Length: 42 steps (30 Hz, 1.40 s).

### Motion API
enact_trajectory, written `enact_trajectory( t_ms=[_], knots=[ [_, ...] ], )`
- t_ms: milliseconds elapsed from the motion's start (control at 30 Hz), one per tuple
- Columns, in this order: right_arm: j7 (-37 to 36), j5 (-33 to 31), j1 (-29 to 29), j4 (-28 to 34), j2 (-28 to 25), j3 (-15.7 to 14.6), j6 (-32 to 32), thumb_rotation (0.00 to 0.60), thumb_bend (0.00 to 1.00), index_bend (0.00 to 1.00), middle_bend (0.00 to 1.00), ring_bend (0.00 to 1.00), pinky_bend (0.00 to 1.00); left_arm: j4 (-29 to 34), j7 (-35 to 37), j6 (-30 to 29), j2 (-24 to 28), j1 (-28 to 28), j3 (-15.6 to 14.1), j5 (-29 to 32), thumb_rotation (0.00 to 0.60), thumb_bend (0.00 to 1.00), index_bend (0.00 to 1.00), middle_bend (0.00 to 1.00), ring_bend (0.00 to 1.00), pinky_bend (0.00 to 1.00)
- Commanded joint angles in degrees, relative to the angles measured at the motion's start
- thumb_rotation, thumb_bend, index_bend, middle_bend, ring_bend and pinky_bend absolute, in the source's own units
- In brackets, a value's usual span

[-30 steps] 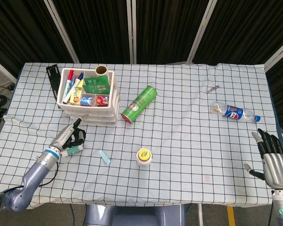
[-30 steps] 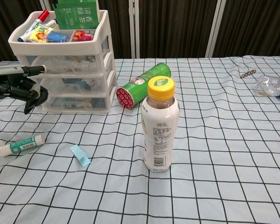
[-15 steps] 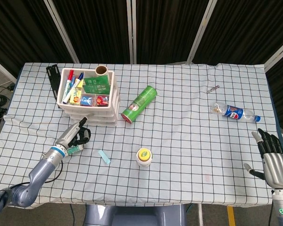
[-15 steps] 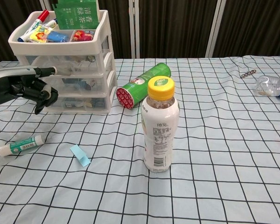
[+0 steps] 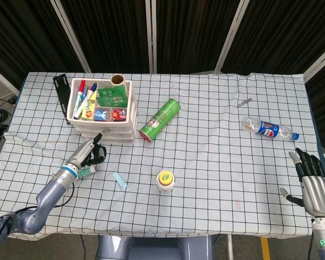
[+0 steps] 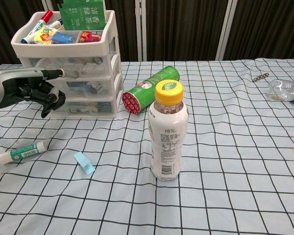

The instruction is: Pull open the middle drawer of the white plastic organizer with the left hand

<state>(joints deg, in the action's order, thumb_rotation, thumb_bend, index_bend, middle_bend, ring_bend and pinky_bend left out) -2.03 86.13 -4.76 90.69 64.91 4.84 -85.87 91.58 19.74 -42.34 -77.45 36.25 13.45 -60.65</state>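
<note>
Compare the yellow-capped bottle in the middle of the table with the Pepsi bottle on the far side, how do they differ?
The yellow-capped bottle stands upright; the Pepsi bottle lies on its side. The first is opaque white with a pale label, the second clear with a blue label. The first sits near the table's middle, the second toward the right edge. Both rest untouched on the checked cloth.

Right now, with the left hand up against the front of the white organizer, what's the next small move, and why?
Probably hook the extended finger under the middle drawer's lip, then pull toward the robot. The left hand has one finger reaching the organizer front while the others are curled, and the drawer looks closed.
</note>
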Motion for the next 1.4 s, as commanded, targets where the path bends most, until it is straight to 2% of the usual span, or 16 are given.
enact_trajectory(
  t_ms=[33, 500, 1067, 1400],
  knots=[
    [0.01, -0.12, -0.04, -0.02, 0.03, -0.01, 0.17, 0.600, 0.08, 0.00, 0.00, 0.00, 0.00, -0.01, -0.43, 0.39, 0.11, 0.41, -0.01, 0.22, 0.600, 0.88, 0.01, 0.69, 0.70, 0.64],
    [0.08, -0.15, -0.09, 0.04, 0.09, -0.10, 0.34, 0.600, 0.08, 0.00, 0.00, 0.00, 0.00, 1.87, 0.39, 1.05, 1.21, 0.45, -0.82, -1.81, 0.600, 0.88, 0.05, 0.69, 0.70, 0.64],
    [-0.05, -0.09, -0.05, 0.13, 0.03, -0.06, 0.16, 0.600, 0.08, 0.00, 0.00, 0.00, 0.00, 5.72, 1.44, -1.19, 2.55, -0.77, -2.38, -6.36, 0.600, 0.88, 0.06, 0.69, 0.70, 0.64],
    [-0.01, -0.20, -0.05, 0.16, 0.06, -0.08, 0.27, 0.600, 0.08, 0.00, 0.00, 0.00, 0.00, 5.57, 4.26, -2.87, 2.60, -2.41, -3.39, -8.05, 0.600, 0.88, 0.05, 0.69, 0.70, 0.64]
  ],
)
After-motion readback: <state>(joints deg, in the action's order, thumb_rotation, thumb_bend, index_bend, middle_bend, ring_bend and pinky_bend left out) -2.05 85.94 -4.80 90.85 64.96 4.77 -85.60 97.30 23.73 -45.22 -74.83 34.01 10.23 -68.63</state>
